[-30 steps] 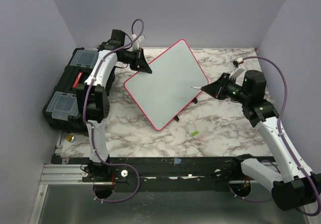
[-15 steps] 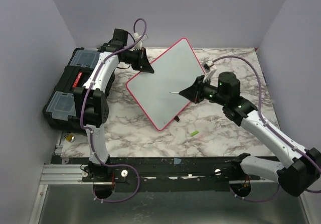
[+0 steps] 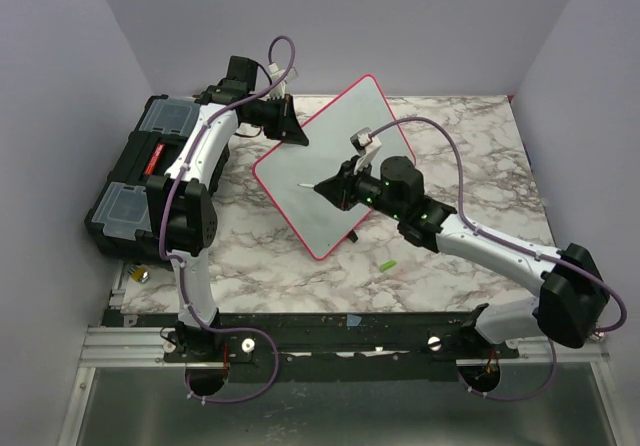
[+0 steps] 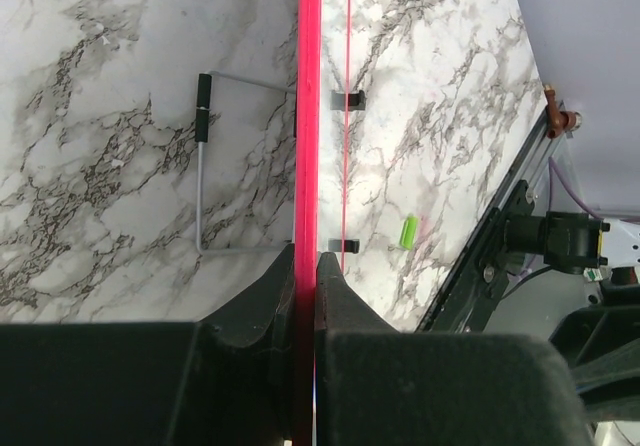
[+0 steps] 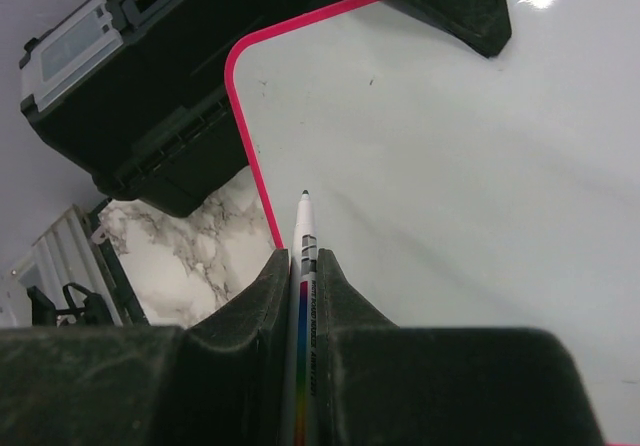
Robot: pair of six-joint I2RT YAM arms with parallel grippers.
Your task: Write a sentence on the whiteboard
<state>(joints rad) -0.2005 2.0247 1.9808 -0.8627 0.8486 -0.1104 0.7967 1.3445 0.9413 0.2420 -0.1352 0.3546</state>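
Note:
The whiteboard (image 3: 345, 151) stands tilted on the marble table, its face blank; no green sentence shows on it. My left gripper (image 3: 287, 127) is shut on its upper-left red rim, seen edge-on in the left wrist view (image 4: 308, 116) between the jaws (image 4: 306, 264). My right gripper (image 3: 333, 188) is shut on a white marker (image 3: 312, 185), whose tip is over the board's left part. In the right wrist view the marker (image 5: 304, 221) sticks out of the gripper (image 5: 303, 258) with its dark tip close to the board (image 5: 450, 166) near the rim's corner; I cannot tell whether it touches.
A black toolbox (image 3: 140, 171) sits left of the board, also in the right wrist view (image 5: 130, 76). A green marker cap (image 3: 386, 265) lies on the table in front of the board. A wire stand (image 4: 203, 156) and black clip feet (image 4: 345, 97) show behind the board.
My right arm has swung left with the marker, from the board's right edge across its face to the left part. The left gripper keeps its hold; the board shifted slightly.

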